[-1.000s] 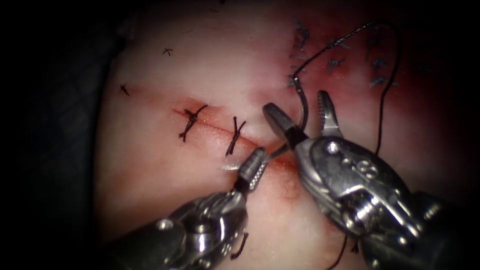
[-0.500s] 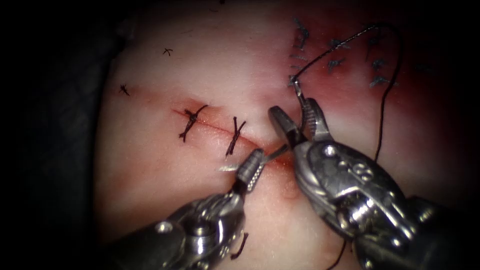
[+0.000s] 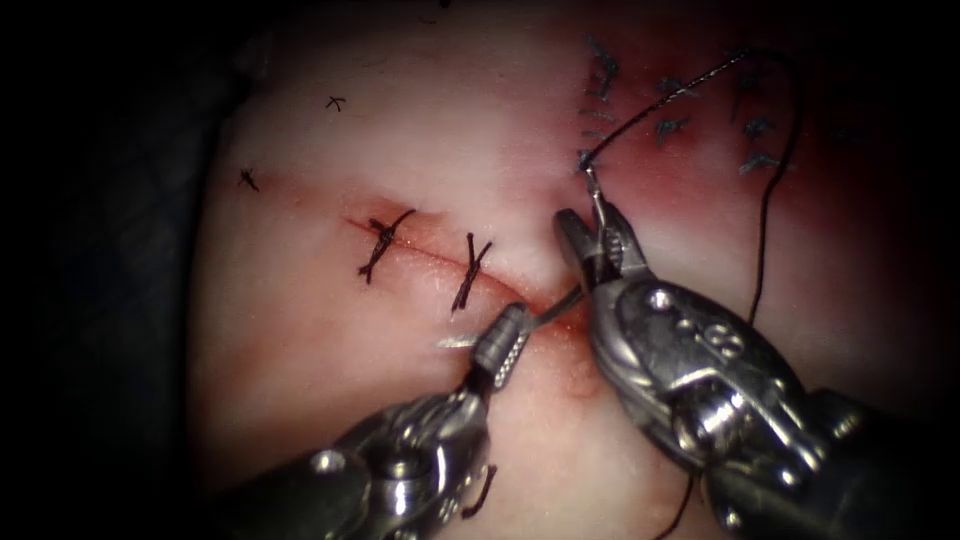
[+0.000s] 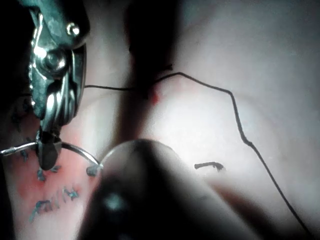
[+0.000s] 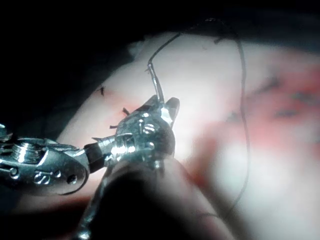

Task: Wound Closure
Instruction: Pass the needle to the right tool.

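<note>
Just right of the cut (image 3: 430,255), the right end effector (image 3: 600,235), wide open 1 second ago, has clamped the needle (image 3: 597,205) near its thread (image 3: 770,200) end. The left end effector (image 3: 505,342) still grips the needle's tip end, so both now hold it at the tissue (image 3: 400,150) across the cut.

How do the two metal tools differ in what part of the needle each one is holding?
The left tool grips the needle near its pointed end, low beside the cut; the right tool grips it near the thread end, higher up. The left tool's jaws look slimmer and lie flatter over the tissue; the right tool's look bulkier and point upward. Both have their jaws shut on the same curved needle, with thread trailing from the right tool's end.
</note>
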Motion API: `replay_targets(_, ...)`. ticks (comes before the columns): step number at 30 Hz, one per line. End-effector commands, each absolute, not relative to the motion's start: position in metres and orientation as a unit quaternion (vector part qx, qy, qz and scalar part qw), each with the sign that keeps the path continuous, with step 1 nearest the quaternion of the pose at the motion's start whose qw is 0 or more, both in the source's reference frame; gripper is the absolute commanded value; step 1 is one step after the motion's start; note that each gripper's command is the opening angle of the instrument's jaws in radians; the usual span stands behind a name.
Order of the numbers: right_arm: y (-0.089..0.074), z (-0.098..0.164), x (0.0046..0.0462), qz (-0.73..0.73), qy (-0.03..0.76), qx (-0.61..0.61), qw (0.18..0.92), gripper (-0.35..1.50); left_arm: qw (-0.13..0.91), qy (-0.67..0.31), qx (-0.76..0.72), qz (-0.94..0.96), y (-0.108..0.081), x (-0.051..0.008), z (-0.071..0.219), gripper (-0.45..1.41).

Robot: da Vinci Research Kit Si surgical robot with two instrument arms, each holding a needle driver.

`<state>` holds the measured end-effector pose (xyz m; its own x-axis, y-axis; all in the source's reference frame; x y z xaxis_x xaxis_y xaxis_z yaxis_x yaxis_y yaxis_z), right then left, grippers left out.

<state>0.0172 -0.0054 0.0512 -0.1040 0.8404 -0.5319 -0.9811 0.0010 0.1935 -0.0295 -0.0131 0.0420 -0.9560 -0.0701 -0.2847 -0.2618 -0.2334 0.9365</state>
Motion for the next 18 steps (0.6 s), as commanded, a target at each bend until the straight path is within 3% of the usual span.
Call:
replay_targets(1, -0.0052, 0.0515, 0.0178, 0.698, 0.267, -0.132, 0.651, -0.35, 0.062, 0.616, -0.135, 0.773, -0.0126, -0.0301, 0.0424, -0.35)
replay_targets(4, -0.0054, 0.0514, 0.0178, 0.713, 0.272, -0.126, 0.634, -0.35, 0.054, 0.618, -0.131, 0.773, -0.0124, -0.0300, 0.0424, -0.32)
replay_targets(5, -0.0054, 0.0514, 0.0178, 0.717, 0.272, -0.125, 0.630, -0.35, 0.052, 0.618, -0.129, 0.774, -0.0124, -0.0300, 0.0423, -0.24)
replay_targets(9, -0.0055, 0.0513, 0.0176, 0.722, 0.271, -0.124, 0.624, -0.35, 0.038, 0.619, -0.119, 0.775, -0.0118, -0.0299, 0.0423, 0.44)
replay_targets(11, -0.0052, 0.0513, 0.0170, 0.726, 0.271, -0.121, 0.621, -0.35, 0.081, 0.607, -0.113, 0.783, -0.0116, -0.0300, 0.0423, 0.69)
replay_targets(16, -0.0042, 0.0512, 0.0150, 0.706, 0.326, -0.113, 0.619, -0.35, 0.158, 0.547, -0.161, 0.806, -0.0115, -0.0296, 0.0419, 0.78)
replay_targets(18, -0.0037, 0.0513, 0.0139, 0.662, 0.353, -0.110, 0.652, -0.35, 0.178, 0.505, -0.195, 0.822, -0.0117, -0.0292, 0.0417, 0.78)
